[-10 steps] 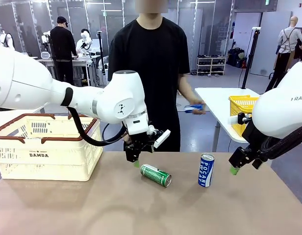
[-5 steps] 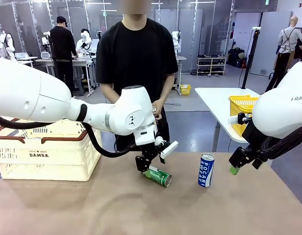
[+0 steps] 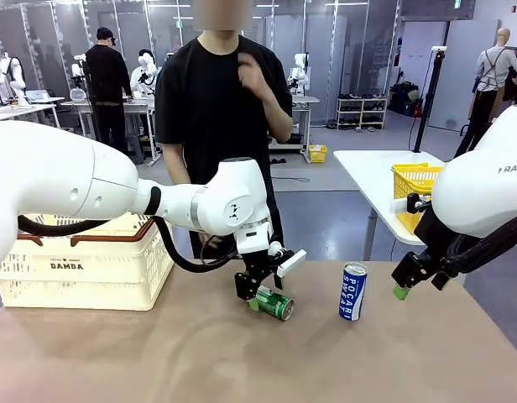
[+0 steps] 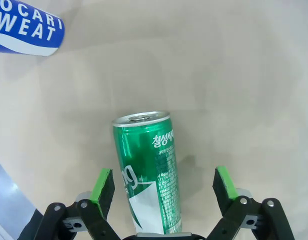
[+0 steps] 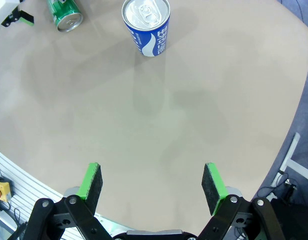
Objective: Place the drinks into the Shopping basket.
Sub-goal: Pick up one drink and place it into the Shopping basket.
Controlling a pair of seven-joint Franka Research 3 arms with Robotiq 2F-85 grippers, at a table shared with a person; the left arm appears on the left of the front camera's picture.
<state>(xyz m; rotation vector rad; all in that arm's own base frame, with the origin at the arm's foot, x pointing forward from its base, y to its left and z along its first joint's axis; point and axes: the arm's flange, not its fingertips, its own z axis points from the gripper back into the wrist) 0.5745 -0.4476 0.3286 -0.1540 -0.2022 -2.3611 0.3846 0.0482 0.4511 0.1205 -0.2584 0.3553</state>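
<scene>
Far left of the front view: Shopping basket, cream slotted plastic with brown rim, on the matte tan table, mouth up to take drops from above. Cannot tell its contents from this angle.

Centre: left gripper down at table level over the green can, fingers spread and straddling it, no contact. From the left wrist: green pads either side of the can body, gaps both sides. Reads as pre-grasp alignment, not a hold. Can on its side, glossy metal cylinder with white print, likely to roll if nudged, hence jaws set across the body.

Right of centre: blue Pocari Sweat can upright, pull-tab top up, well apart from the green one.

Far right: right gripper hovering above the table's right side, fingers released, nothing between them, probably parked clear of the left arm's work
</scene>
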